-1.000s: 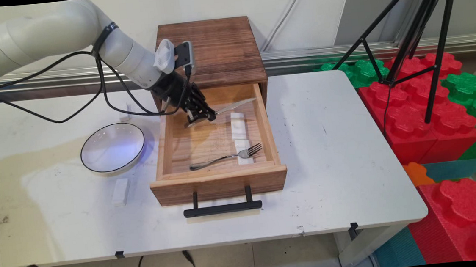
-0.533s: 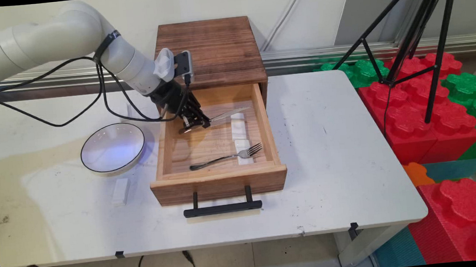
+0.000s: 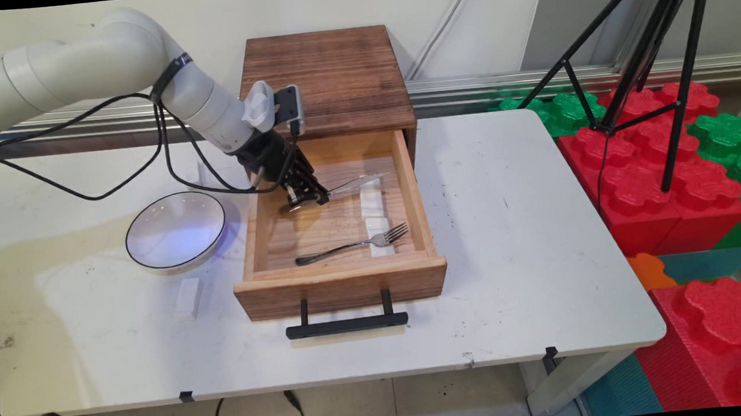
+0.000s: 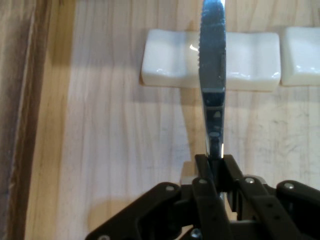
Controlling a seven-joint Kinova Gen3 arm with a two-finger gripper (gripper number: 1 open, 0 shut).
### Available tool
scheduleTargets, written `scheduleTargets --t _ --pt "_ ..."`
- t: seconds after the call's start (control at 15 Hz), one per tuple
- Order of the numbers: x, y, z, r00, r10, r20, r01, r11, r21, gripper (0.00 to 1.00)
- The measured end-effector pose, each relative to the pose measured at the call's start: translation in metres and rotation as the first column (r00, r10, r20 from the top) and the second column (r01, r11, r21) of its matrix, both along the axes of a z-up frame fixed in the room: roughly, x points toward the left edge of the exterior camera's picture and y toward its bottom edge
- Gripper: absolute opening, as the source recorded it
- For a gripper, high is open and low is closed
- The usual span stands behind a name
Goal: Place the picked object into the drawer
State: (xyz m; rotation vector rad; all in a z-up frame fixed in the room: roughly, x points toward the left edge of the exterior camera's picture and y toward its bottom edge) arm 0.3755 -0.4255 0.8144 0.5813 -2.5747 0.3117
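The knife (image 3: pixel 350 184) is clamped by its handle in the gripper (image 3: pixel 307 196), blade over the white rest (image 4: pixel 210 67) inside the open drawer (image 3: pixel 340 283). Apparently it is being placed; lowering onto the rest would need care.

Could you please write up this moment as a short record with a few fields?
gripper: shut on the knife's handle, inside the open drawer
knife: blade over the farther white rest
fork: tines on the nearer white rest
bowl: on the table, left of the drawer
white block: on the table, nearer than the bowl
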Motion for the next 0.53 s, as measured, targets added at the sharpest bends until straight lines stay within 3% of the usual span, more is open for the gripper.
scheduleTargets --t 0.27,0.33,0.53 --pt "-0.0049 0.0 -0.0029 1.0 0.002 -0.01 -0.002 1.0 0.007 0.0" --pt "-0.0055 0.0005 -0.0036 1.0 0.004 -0.012 -0.004 1.0 0.008 1.0" --pt "-0.0068 0.0005 -0.0045 1.0 0.01 -0.016 -0.01 1.0 0.008 1.0"
